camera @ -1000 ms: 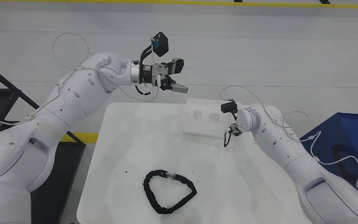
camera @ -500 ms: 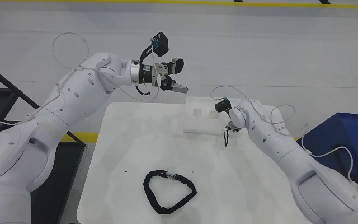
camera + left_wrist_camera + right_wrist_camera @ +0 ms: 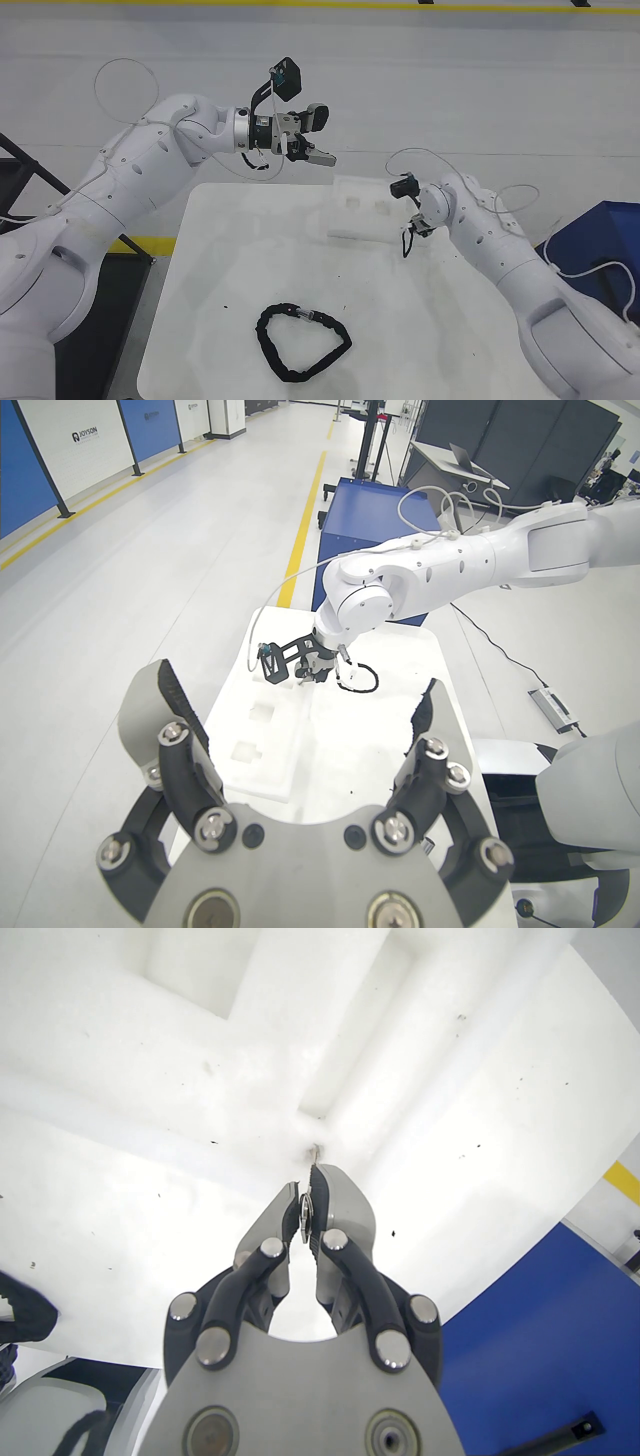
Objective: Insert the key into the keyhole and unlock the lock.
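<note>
Foam block (image 3: 345, 225) at right pincer (image 3: 304, 1178) clamped on key (image 3: 305, 1213), left pincer (image 3: 298, 674) spread wide, chain lock (image 3: 305, 317) well apart

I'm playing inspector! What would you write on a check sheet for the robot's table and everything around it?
Surface: white table.
Job's things: black chain lock lies looped on the table's near part; key is pinched in the right gripper, its tip at the white foam block on the far side.
Clutter: tiny dark specks.
Grippers: left gripper open, holding nothing, raised near the table's far edge; right gripper shut on the key.
Cables: white cables loop off both arms; black cable loop at the right wrist.
Surroundings: grey floor, yellow floor line, blue cabinet.
</note>
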Motion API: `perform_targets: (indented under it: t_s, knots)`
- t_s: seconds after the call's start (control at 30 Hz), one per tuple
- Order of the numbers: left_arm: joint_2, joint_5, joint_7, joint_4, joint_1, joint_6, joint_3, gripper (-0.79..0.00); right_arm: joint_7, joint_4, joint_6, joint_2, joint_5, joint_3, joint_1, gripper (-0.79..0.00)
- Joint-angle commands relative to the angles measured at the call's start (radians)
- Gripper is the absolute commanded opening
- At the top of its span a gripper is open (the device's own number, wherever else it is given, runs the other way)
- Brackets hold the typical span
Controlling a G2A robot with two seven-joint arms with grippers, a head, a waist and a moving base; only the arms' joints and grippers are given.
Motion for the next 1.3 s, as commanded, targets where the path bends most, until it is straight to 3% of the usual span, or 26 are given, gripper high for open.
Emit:
perform_targets:
  t_s: [0.0,0.03,0.23,0.27,0.3,0.33,0.5,0.7,1.27]
  knots:
    - [0.000,-0.001,-0.001,0.000,0.000,0.000,0.000,0.000,0.001,-0.001,-0.001,-0.001,-0.002,0.005,0.005,-0.739]
    - [0.000,-0.001,-0.001,0.000,0.000,0.000,0.000,0.000,0.003,0.000,-0.003,-0.001,-0.003,0.007,0.006,-0.785]
    - [0.000,-0.001,-0.001,0.000,0.000,0.000,0.000,0.000,0.004,0.005,-0.013,0.002,0.008,0.031,0.005,-0.785]
    - [0.000,-0.001,-0.001,0.000,0.000,0.000,0.000,0.000,0.002,0.006,-0.012,0.003,0.007,0.033,0.004,-0.699]
    - [0.000,-0.001,-0.001,0.000,0.000,0.000,0.000,0.000,0.000,0.006,-0.012,0.003,0.006,0.036,0.002,-0.483]
    - [0.000,-0.001,-0.001,0.000,0.000,0.000,0.000,0.000,-0.002,0.005,-0.014,0.003,0.008,0.038,0.000,-0.419]
    - [0.000,-0.001,-0.001,0.000,0.000,0.000,0.000,0.000,-0.045,-0.012,-0.042,0.010,0.006,0.061,-0.010,-0.326]
    - [0.000,-0.001,-0.001,0.000,0.000,0.000,0.000,0.000,-0.093,-0.093,-0.173,0.041,-0.031,0.091,-0.051,-0.394]
    - [0.000,-0.001,-0.001,0.000,0.000,0.000,0.000,0.000,-0.042,-0.371,-0.189,0.147,-0.106,0.257,-0.250,-0.434]
